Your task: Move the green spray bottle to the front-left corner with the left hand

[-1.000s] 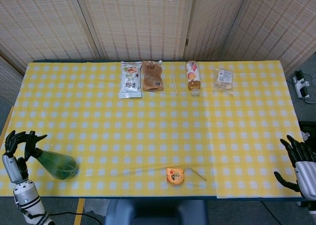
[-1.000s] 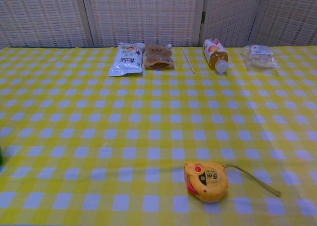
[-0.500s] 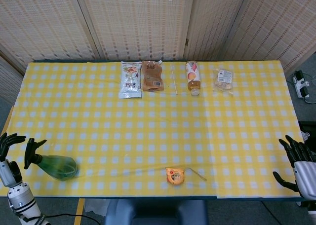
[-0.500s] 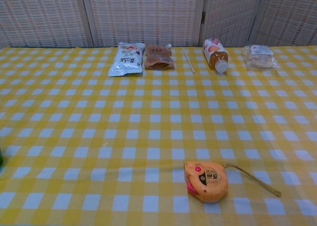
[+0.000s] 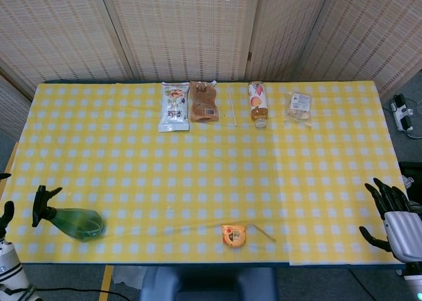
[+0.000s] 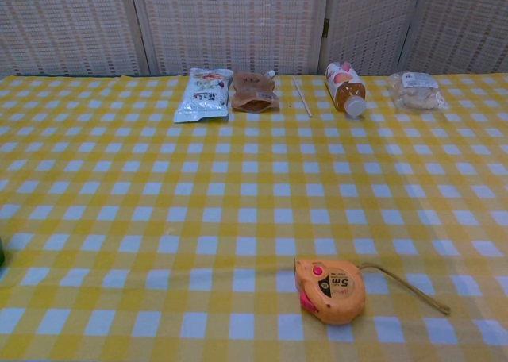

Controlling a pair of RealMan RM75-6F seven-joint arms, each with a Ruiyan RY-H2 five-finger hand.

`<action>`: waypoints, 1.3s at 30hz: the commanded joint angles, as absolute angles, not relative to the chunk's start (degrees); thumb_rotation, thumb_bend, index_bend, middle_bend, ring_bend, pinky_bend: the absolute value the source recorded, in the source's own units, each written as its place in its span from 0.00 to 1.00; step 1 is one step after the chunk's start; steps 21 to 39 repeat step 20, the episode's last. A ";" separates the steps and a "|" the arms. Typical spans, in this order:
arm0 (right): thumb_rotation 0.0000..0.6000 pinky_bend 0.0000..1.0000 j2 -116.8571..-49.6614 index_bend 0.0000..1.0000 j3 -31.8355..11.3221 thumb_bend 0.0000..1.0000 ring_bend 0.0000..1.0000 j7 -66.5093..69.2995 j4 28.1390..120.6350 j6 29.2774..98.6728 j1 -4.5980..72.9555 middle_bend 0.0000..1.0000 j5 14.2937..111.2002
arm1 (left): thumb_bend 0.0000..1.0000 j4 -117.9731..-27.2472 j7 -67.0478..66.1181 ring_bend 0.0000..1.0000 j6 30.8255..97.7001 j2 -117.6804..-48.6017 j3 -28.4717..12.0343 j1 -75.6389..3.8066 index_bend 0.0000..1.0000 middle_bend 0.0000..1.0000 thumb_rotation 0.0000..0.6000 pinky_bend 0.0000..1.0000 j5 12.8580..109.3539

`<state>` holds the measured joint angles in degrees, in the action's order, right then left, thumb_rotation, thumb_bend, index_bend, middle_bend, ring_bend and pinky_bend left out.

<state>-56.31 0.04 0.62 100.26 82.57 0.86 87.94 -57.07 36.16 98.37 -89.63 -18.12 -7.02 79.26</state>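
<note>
The green spray bottle (image 5: 78, 223) stands upright near the front-left corner of the yellow checked table (image 5: 132, 169), with its black trigger head pointing left. My left hand (image 5: 5, 216) shows only as dark fingers and a wrist at the frame's left edge. It is apart from the bottle and holds nothing. My right hand (image 5: 393, 220) hangs off the table's front-right edge with its fingers spread and empty. The chest view shows neither hand, only a dark green sliver of the bottle (image 6: 1, 251) at its left edge.
An orange tape measure (image 5: 233, 235) with its tape pulled out a little lies at the front centre. Along the back edge lie a white pouch (image 5: 174, 106), a brown pouch (image 5: 204, 101), a thin stick (image 5: 231, 106), a drink bottle (image 5: 257, 103) and a clear snack bag (image 5: 299, 106).
My left hand has let go of the bottle and drawn back to the left and down, almost out of view. The bottle stays standing at the front left. The right hand barely moved.
</note>
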 commanded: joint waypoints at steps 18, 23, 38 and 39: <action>1.00 0.00 -60.42 0.00 -1.35 0.31 0.00 -0.48 97.38 77.52 4.65 0.00 84.70 | 0.17 -88.76 -4.19 0.01 76.17 -63.00 -7.94 -6.69 0.01 0.08 1.00 0.00 71.66; 1.00 0.00 -60.28 0.00 -1.35 0.31 0.00 -0.13 97.30 77.73 4.61 0.00 84.77 | 0.17 -88.79 -4.66 0.01 76.55 -63.27 -7.84 -6.65 0.01 0.08 1.00 0.00 71.60; 1.00 0.00 -60.28 0.00 -1.35 0.31 0.00 -0.13 97.30 77.73 4.61 0.00 84.77 | 0.17 -88.79 -4.66 0.01 76.55 -63.27 -7.84 -6.65 0.01 0.08 1.00 0.00 71.60; 1.00 0.00 -60.28 0.00 -1.35 0.31 0.00 -0.13 97.30 77.73 4.61 0.00 84.77 | 0.17 -88.79 -4.66 0.01 76.55 -63.27 -7.84 -6.65 0.01 0.08 1.00 0.00 71.60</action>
